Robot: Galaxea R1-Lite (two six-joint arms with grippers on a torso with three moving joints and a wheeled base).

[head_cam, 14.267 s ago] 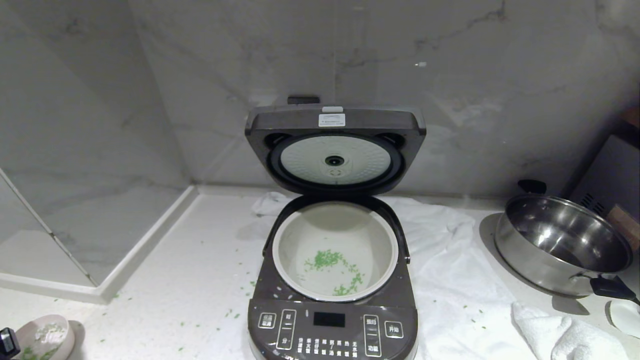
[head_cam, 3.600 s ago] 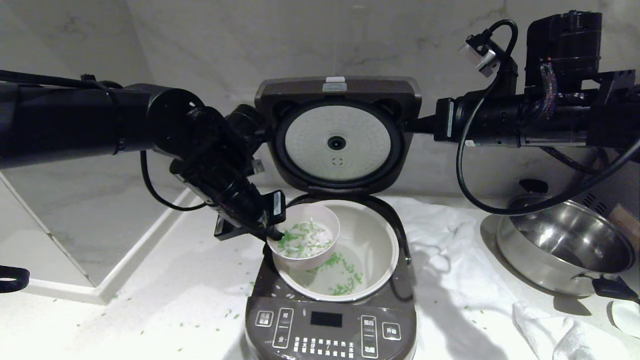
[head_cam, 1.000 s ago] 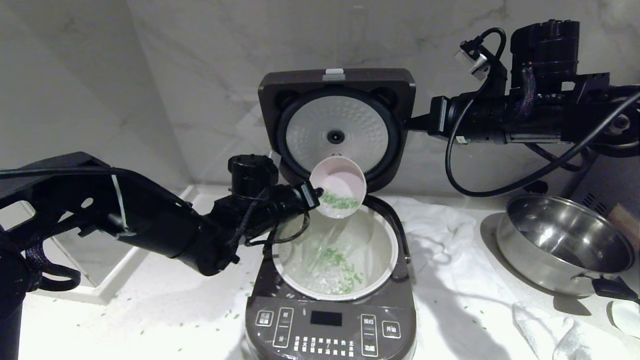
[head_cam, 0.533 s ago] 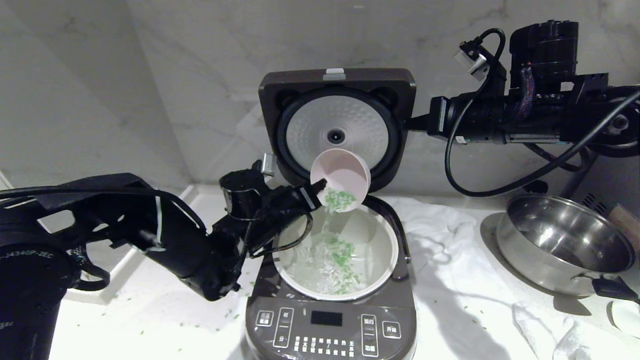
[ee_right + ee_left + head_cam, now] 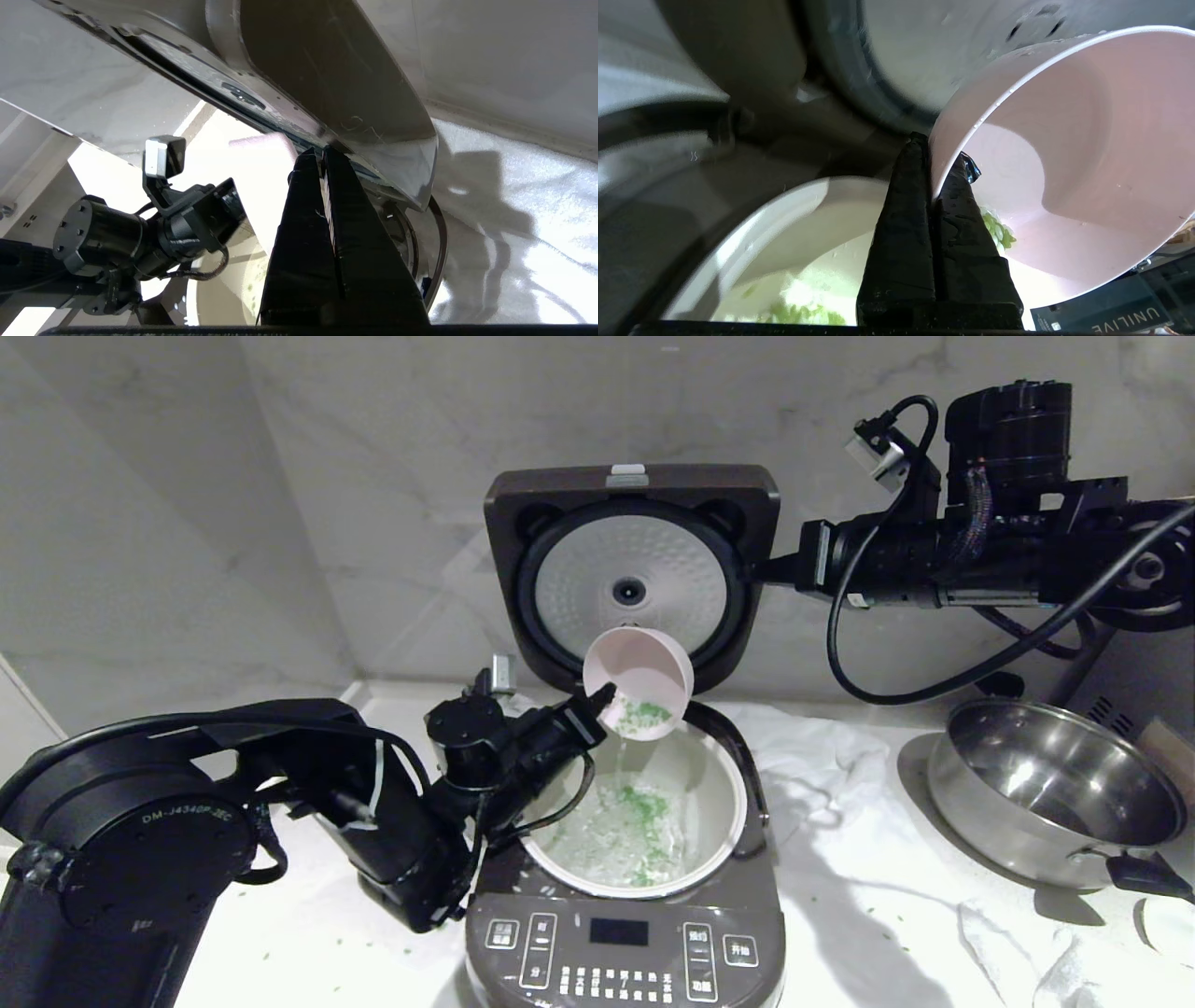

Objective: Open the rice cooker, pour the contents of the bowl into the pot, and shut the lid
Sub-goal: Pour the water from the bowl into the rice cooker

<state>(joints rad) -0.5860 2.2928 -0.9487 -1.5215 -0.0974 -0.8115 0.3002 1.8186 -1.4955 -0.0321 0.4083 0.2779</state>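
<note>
The bowl [image 5: 639,681] hangs tipped on its side above the back of the pot [image 5: 724,784], its mouth turned down and forward toward the pot's middle. The left gripper [image 5: 597,700] pinches the bowl's rim on the side nearest that arm, one finger inside the wall and one outside, as the left wrist view shows [image 5: 931,186]. The jaws are clamped tight on the thin wall.

A clump of green bits [image 5: 642,713] clings inside the lower lip of the bowl; more of the same lies in the pot below with pale grains and liquid [image 5: 635,817]. So the pour looks well along but not finished. The bowl probably needs a steeper tip to shed what sticks.

The rice cooker [image 5: 624,947] stands on the counter with its lid [image 5: 631,574] raised upright behind the bowl, just clear of it. The right gripper [image 5: 770,569] reaches in from the right and rests closed against the lid's right edge [image 5: 322,151], holding nothing between its fingers. It is the nearer arm for the closing step. Before the lid can swing down, the bowl must leave the space over the pot, since it sits directly in the lid's path.
</note>
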